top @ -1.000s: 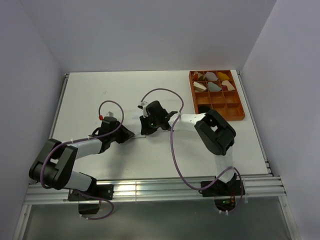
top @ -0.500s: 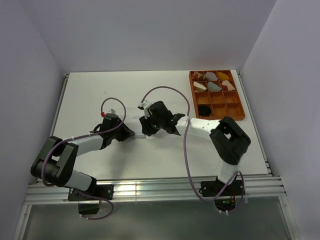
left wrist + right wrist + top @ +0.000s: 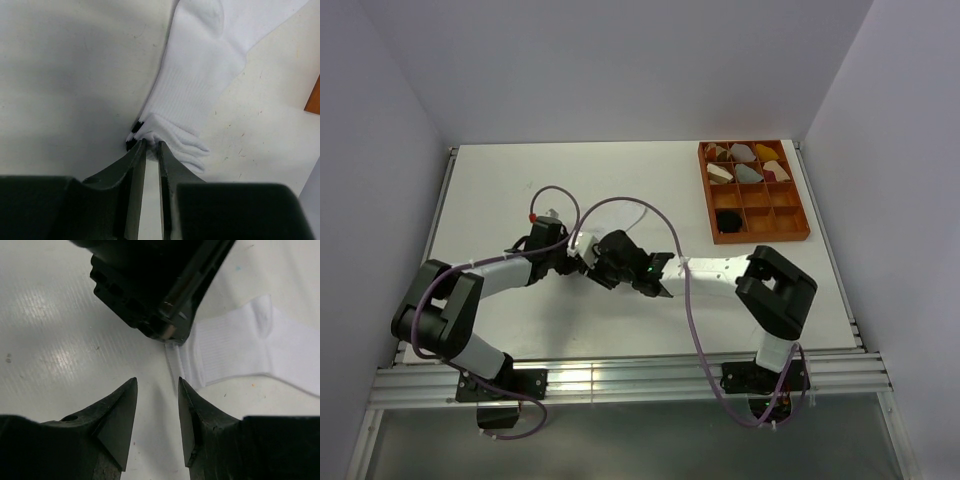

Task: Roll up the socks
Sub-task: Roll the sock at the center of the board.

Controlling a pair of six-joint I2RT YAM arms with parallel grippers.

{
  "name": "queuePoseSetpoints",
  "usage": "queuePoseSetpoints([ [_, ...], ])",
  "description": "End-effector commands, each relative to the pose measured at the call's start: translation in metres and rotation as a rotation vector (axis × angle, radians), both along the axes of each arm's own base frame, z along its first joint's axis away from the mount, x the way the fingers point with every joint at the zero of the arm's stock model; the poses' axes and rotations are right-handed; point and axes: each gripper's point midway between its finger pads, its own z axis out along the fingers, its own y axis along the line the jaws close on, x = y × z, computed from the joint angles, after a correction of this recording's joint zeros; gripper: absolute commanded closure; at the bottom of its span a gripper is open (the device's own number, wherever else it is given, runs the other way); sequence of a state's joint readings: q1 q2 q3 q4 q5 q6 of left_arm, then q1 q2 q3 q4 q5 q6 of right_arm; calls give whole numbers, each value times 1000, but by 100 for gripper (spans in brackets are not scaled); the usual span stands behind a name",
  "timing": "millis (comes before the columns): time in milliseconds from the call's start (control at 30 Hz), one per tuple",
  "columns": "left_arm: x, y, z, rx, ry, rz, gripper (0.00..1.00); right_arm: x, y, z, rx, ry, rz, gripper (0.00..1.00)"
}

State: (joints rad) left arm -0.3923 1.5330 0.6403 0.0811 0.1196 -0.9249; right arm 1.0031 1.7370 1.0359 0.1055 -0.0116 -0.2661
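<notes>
The fingers (image 3: 131, 175) of the left gripper (image 3: 150, 145) stood nearly together in the left wrist view, with only a thin slit between them. Their tips pinched the bunched cuff of the white sock (image 3: 200, 65), where the black stripes showed just left of them. From the cuff the sock ran flat over the table (image 3: 60, 75) toward the upper right. An orange corner of the tray (image 3: 315, 95) showed at the right edge.

In the right wrist view, the 2 fingers (image 3: 117, 415) of the right gripper (image 3: 156, 385) stood apart with nothing between them, over bare table (image 3: 50, 340). The left gripper's black body (image 3: 150, 285) filled the top. The white sock (image 3: 235, 350) lay just beside it, stretching off to the right.

From the top external view, the left gripper (image 3: 572, 256) and right gripper (image 3: 602, 265) met tip to tip near the table's middle. The sock could be made out faintly there, white on white just beyond the grippers. The tray (image 3: 760, 239) sat at the far right, well apart. It held pale rolled bundles (image 3: 748, 172) in its far rows and 1 black bundle (image 3: 728, 220) in the nearest left compartment.
</notes>
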Motion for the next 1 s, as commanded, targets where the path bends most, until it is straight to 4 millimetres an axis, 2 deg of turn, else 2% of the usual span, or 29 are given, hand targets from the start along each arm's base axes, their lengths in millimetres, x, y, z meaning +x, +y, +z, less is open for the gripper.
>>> queuePoseSetpoints([
  [0,-7,4,-10,54,41,-36,78,16,3,-4,-42,-121,-19,55],
  [333,-8,3,-9,53,42,-44,79,33,1,-36,-126,-184,-54,53],
  [567,-10,4,-10,54,43,-47,79,37,4,-41,-128,-196,-63,52],
  [767,-10,3,-8,44,38,-48,79,37,7,-62,-112,-115,-58,51],
  [967,-11,3,-9,45,37,-55,79,40,-1,-88,-164,-38,-58,52],
])
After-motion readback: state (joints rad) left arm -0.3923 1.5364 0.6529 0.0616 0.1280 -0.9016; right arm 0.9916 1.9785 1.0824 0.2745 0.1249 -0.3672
